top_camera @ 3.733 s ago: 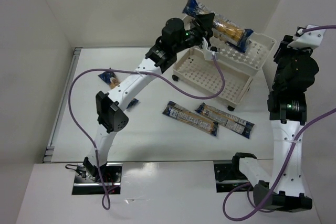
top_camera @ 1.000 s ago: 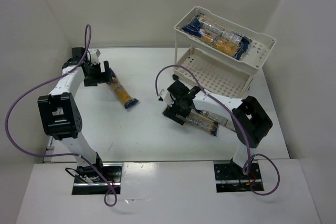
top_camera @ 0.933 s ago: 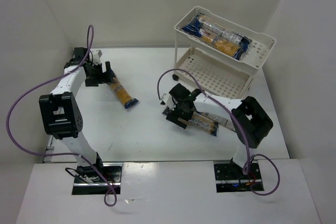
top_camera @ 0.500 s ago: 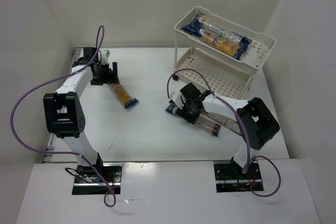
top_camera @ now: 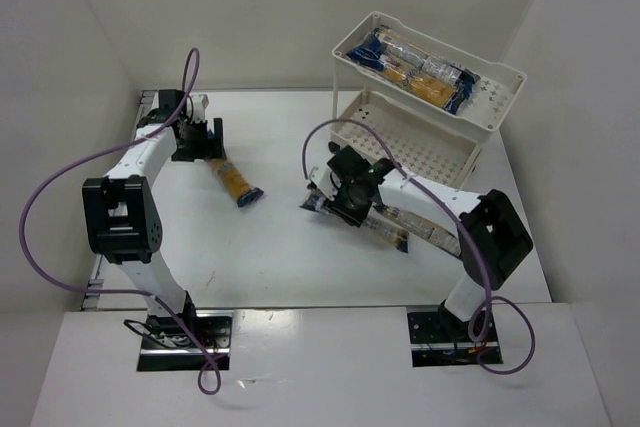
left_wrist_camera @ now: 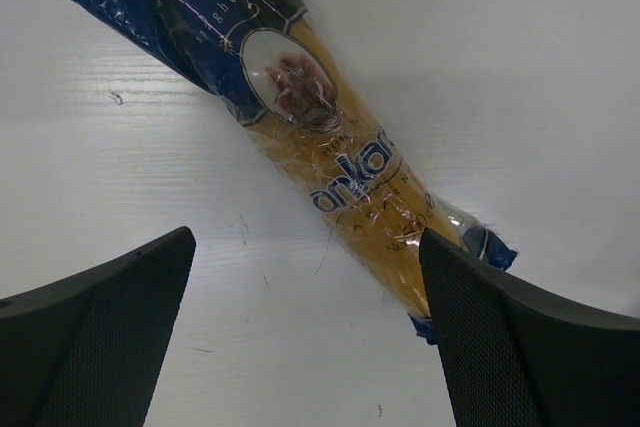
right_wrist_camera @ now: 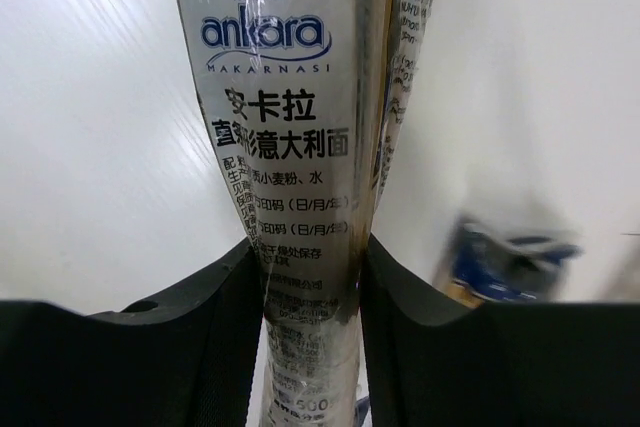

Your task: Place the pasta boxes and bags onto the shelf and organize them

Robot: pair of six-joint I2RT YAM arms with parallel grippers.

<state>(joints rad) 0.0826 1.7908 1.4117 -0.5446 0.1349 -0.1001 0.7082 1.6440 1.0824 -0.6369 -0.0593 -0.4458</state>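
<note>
From above, the cream plastic shelf (top_camera: 500, 75), two perforated trays on thin posts, carries two glossy packets (top_camera: 420, 65) on its top tier. Two more long packets lie on the white surface (top_camera: 270, 247): one by the left pincer (top_camera: 205, 139), one at the right pincer (top_camera: 335, 202), which holds a third above the surface.

Left wrist: mesh-textured fingers (left_wrist_camera: 110, 327) spread wide over a crinkly clear-and-blue packet (left_wrist_camera: 320, 137), gripping nothing.

Right wrist: black fingers (right_wrist_camera: 180, 347) clamp a white-labelled packet (right_wrist_camera: 290, 147), with a second packet pressed beside it.

Dark blue ends and a clear middle of yellow-orange pasta are seen on the lone packet (left_wrist_camera: 320, 137), with what may be a reddish oval picture. A white label, lettered in blue and black, is shown on the second packet (right_wrist_camera: 290, 147). The shelf (top_camera: 415, 137) is cream-white, dotted with holes.
</note>
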